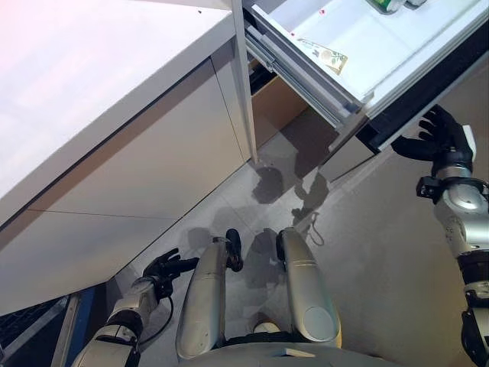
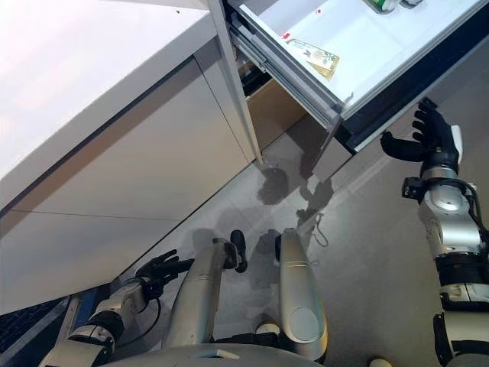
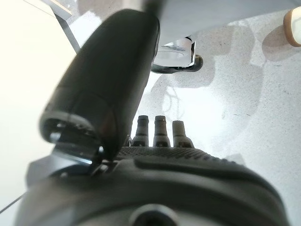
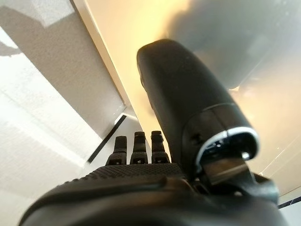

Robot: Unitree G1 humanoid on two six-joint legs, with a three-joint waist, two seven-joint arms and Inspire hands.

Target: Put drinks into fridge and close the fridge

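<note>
The fridge drawer (image 1: 367,42) stands pulled out at the upper right, its white inside showing. A flat drink carton (image 1: 327,55) lies in it near the front corner, and a green bottle (image 1: 384,5) shows at the view's top edge. My right hand (image 1: 445,139) is raised beside the drawer's dark front panel (image 1: 428,80), fingers spread and open, holding nothing; I cannot tell whether it touches the panel. In the right wrist view its fingers (image 4: 136,147) are straight. My left hand (image 1: 165,267) hangs low at the lower left, relaxed and empty, with straight fingers (image 3: 160,129).
A long white counter with cabinet fronts (image 1: 114,176) fills the left side. A brown compartment (image 1: 276,107) shows under the open drawer. Grey floor (image 1: 382,252) lies between the cabinets and me.
</note>
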